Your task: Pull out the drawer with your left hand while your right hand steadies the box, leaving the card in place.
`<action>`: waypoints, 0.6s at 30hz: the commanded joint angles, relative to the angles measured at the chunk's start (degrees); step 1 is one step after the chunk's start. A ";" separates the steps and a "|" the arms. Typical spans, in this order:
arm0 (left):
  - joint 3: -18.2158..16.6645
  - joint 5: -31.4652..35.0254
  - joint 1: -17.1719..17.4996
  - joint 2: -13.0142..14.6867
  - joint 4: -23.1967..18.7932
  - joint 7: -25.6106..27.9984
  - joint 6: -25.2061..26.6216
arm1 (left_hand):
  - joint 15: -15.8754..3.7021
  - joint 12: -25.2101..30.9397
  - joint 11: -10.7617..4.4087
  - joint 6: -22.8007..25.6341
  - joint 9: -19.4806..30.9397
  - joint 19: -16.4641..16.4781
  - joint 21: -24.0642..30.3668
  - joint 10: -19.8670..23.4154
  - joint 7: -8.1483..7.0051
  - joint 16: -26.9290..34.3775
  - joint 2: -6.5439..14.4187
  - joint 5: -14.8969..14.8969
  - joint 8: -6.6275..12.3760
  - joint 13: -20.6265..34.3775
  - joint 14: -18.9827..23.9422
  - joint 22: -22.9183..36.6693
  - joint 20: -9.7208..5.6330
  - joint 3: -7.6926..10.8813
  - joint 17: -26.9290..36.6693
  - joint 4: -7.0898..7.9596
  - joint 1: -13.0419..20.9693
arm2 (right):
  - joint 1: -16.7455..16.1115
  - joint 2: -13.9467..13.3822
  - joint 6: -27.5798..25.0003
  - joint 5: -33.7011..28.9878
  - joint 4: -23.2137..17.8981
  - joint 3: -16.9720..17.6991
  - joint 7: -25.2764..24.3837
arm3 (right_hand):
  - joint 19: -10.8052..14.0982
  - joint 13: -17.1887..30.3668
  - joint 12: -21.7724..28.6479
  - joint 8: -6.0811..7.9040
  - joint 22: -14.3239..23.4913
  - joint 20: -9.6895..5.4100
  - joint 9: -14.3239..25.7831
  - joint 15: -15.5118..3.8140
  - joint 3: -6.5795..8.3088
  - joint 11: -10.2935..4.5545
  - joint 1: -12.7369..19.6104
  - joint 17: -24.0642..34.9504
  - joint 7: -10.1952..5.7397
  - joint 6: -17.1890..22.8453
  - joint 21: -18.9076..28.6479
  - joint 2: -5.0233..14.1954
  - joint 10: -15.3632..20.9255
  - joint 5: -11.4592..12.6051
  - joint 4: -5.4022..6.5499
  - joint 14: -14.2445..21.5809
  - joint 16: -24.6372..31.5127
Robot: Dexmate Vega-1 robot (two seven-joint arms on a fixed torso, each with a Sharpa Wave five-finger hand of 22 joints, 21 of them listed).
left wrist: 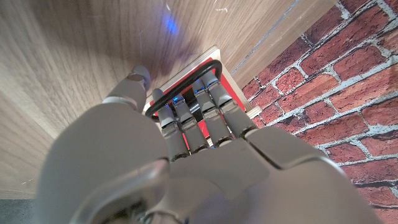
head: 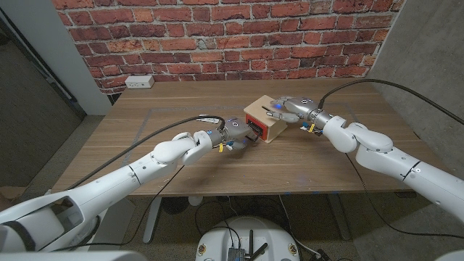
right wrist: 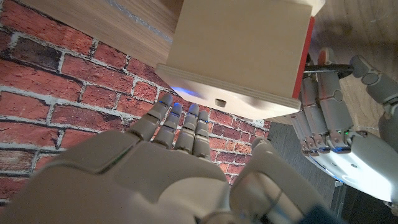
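A small light wooden box (head: 262, 116) with a red drawer front (head: 255, 131) stands mid-table. My left hand (head: 233, 135) is at that front, its fingers (left wrist: 186, 118) hooked around the black wire handle (left wrist: 194, 70). The red front (right wrist: 306, 46) looks about flush with the box (right wrist: 242, 56). My right hand (head: 292, 109) hovers just over the box's top, its straight fingers (right wrist: 180, 124) clear of the wood with the thumb held apart. The left hand (right wrist: 326, 121) on the handle (right wrist: 323, 67) appears in the right wrist view too.
The wooden table (head: 145, 130) runs back to a red brick wall (head: 217, 36). A white power outlet strip (head: 139, 82) lies at the table's far left edge. Cables trail along both arms.
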 commanded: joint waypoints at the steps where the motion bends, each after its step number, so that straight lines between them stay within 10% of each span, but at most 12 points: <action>1: 1.14 -0.27 -1.51 -1.24 1.91 0.45 0.11 | -9.60 0.29 -0.12 0.98 0.30 0.69 0.35 0.81 -0.17 0.28 0.54 0.37 0.52 0.23 0.74 0.11 -8.36 0.44 0.17 -0.06 0.08 | 0.92 -0.45 1.07 -3.59 1.27 -0.80 1.17 | 0.42 0.07 0.60 0.66 0.17 -1.37 0.28 -2.16 0.24 0.02 -0.70 0.12 0.32 1.11 0.29 1.38 1.21 -0.21 0.34 1.38 0.42; 18: 1.24 -0.59 -1.27 -0.98 1.71 1.21 0.88 | -9.73 0.38 -0.10 2.61 0.32 1.43 0.67 2.48 -0.10 0.42 1.09 0.34 0.70 0.25 2.44 0.20 -8.37 1.00 0.26 -0.18 0.49 | 1.98 -0.10 2.84 -3.81 2.49 -1.13 1.64 | 0.43 0.09 0.81 0.98 0.17 -1.61 0.36 -2.32 0.54 0.30 -1.24 0.00 0.90 2.90 0.10 1.23 3.05 -0.20 0.58 4.00 1.12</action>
